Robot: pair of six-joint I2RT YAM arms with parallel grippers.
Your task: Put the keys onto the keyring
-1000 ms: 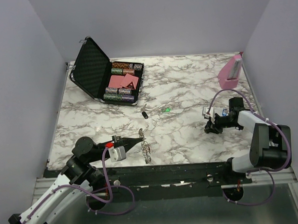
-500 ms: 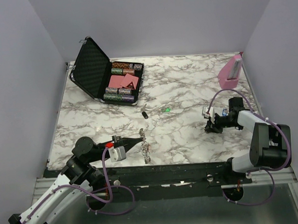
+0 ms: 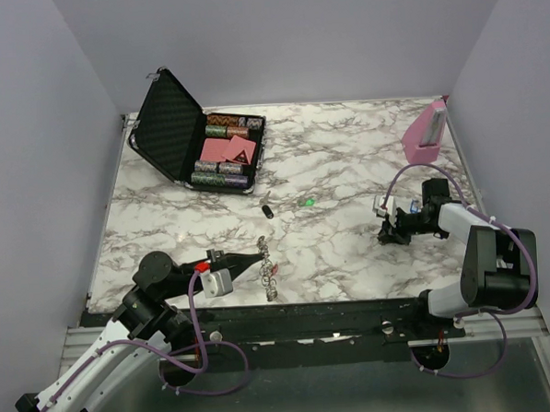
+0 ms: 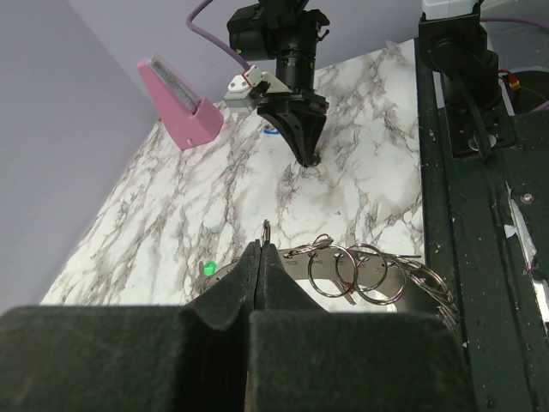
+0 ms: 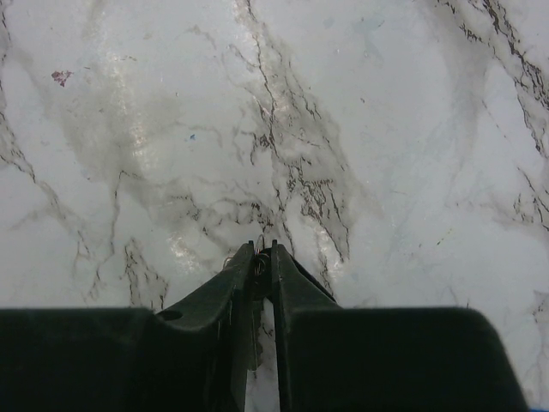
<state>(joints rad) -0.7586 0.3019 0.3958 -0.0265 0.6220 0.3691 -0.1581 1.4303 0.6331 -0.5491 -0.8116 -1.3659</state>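
My left gripper [image 3: 259, 256] is shut on one small ring [image 4: 267, 230] of the keyring [image 3: 268, 276], a silvery chain of linked rings [image 4: 360, 270] hanging in the air above the table near the front edge. A black key [image 3: 268, 210] and a green key [image 3: 308, 202] lie loose mid-table; the green key [image 4: 208, 268] also shows past my left fingers. My right gripper [image 3: 385, 236] points down at the table on the right. Its jaws [image 5: 262, 256] stand almost together on a small dark key with a thin wire loop, whose colour I cannot tell.
An open black case [image 3: 198, 141] of poker chips stands at the back left. A pink stand [image 3: 426, 133] sits at the back right by the wall. The table's black front rail [image 4: 480, 215] runs close beside the chain.
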